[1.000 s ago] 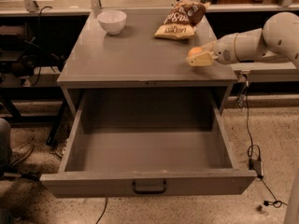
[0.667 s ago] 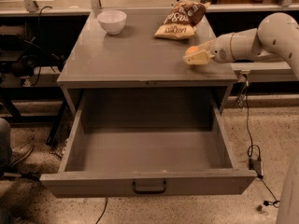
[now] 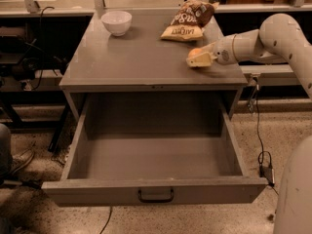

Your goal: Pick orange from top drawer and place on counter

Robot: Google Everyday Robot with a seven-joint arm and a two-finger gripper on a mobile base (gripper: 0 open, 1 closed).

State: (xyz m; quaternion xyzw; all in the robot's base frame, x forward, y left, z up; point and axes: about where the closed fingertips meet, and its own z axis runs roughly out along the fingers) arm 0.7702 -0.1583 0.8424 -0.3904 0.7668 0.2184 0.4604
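The orange (image 3: 194, 53) is at my gripper's fingertips, at the right part of the counter (image 3: 136, 57), in front of the chip bag. Only a small part of the fruit shows between the pale fingers; I cannot tell if it rests on the surface. The top drawer (image 3: 156, 152) is pulled fully open below the counter and its inside shows nothing in it. Its front panel has a small dark handle (image 3: 156, 196). My white arm reaches in from the right.
A white bowl (image 3: 116, 22) stands at the counter's back left. A brown and yellow chip bag (image 3: 187, 19) lies at the back right. Cables hang beside the cabinet's right side (image 3: 258, 130). A shelf rail runs behind the counter.
My gripper and the orange have moved slightly left and a little nearer the counter's middle. The drawer, bowl and bag have not moved.
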